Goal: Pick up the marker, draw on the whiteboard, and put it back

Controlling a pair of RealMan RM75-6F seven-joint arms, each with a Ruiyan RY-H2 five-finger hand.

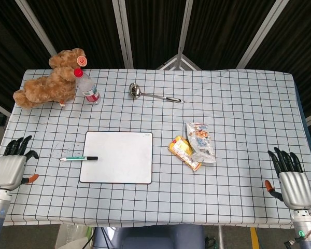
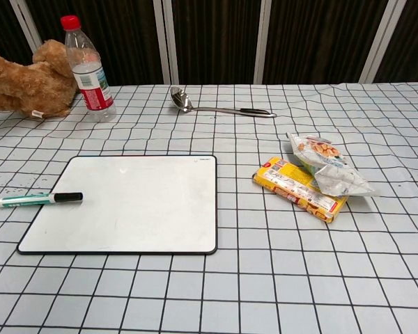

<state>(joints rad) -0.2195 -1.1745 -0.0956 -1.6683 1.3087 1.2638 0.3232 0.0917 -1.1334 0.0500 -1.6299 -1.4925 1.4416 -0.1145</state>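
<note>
A white marker with a green label and black cap (image 1: 79, 158) (image 2: 35, 200) lies flat, its capped end resting on the left edge of the blank whiteboard (image 1: 117, 156) (image 2: 125, 203). My left hand (image 1: 13, 165) hovers over the table's left edge, well left of the marker, fingers spread and holding nothing. Far off at the right front edge, my right hand (image 1: 289, 177) is likewise open and empty. Neither hand shows in the chest view.
A brown plush toy (image 1: 49, 79) and a red-capped water bottle (image 1: 87, 87) stand at the back left. A steel ladle (image 1: 154, 95) lies at the back centre. Two snack packets (image 1: 193, 146) lie right of the whiteboard.
</note>
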